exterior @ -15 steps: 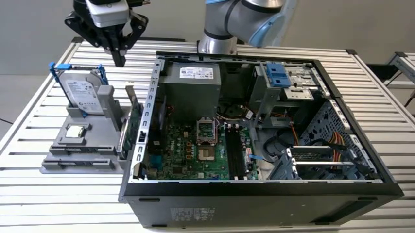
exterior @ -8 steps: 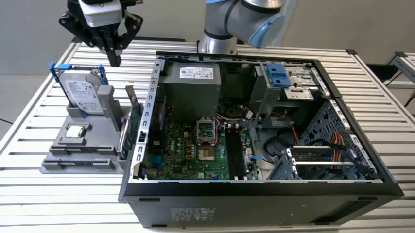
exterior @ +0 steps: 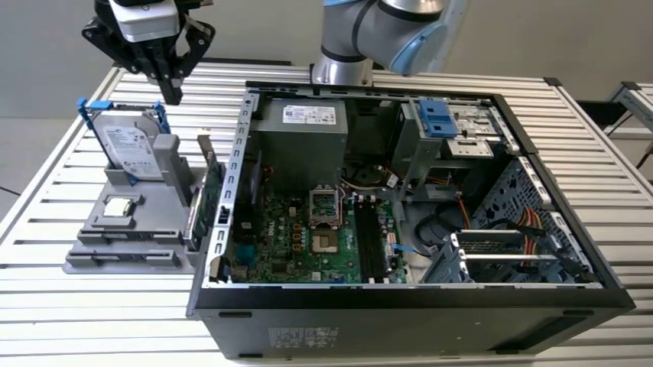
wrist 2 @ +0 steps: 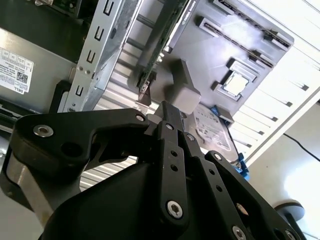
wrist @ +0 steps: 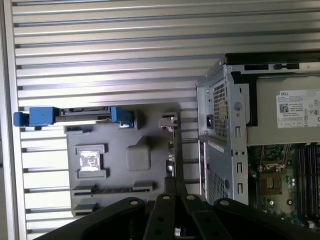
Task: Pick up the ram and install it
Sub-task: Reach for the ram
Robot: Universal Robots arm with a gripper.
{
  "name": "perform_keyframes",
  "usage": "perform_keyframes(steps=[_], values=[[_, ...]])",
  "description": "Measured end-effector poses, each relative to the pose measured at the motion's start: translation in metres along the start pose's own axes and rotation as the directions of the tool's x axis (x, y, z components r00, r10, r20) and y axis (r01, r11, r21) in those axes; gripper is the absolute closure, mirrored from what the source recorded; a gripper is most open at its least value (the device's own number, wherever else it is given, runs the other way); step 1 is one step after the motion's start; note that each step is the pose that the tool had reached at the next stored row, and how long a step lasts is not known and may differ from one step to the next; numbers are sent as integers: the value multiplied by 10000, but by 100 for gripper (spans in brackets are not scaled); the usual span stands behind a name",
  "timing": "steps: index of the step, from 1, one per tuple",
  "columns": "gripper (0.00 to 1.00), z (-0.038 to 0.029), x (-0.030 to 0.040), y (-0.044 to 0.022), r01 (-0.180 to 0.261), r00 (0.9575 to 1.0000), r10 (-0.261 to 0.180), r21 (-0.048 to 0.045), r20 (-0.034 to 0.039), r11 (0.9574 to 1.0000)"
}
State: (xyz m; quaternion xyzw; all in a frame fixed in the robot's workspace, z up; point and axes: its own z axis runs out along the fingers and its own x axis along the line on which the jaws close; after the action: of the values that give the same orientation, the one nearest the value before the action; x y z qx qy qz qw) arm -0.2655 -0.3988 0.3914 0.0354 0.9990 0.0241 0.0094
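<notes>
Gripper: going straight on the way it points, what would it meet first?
Likely the thin board standing on edge in the grey holder, directly ahead of the gripper in the first wrist view; depth is unclear.

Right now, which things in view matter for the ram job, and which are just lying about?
Job: gripper; memory slots; open computer case.
Lying about: hard drive; green card; processor chip; grey holder.

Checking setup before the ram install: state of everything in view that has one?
gripper: fingers shut, empty, over the gray holder.
hard drive: upright in gray holder.
processor chip: flat in its holder recess.
computer case: side open, board exposed.
</notes>
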Motion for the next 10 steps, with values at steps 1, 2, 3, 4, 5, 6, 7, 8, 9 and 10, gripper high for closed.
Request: perform_keyframes(steps=[1,2,3,4,5,6,7,8,9,10], values=[[100,0,12,-1,0,10000,0,0,0,10000],[100,-1,27,-2,0,10000,0,0,0,10000],[100,-1,39,-3,-1,10000,1,0,0,10000],[100,-1,53,-4,0,10000,0,0,0,10000],[100,-1,65,-5,0,10000,0,0,0,10000],[100,-1,78,-6,0,10000,0,0,0,10000],[100,-1,90,-7,0,10000,0,0,0,10000],[100,-2,102,-7,0,10000,0,0,0,10000],[100,-2,114,-8,1,10000,-1,0,0,10000],[100,-2,127,-9,1,10000,-1,0,0,10000]])
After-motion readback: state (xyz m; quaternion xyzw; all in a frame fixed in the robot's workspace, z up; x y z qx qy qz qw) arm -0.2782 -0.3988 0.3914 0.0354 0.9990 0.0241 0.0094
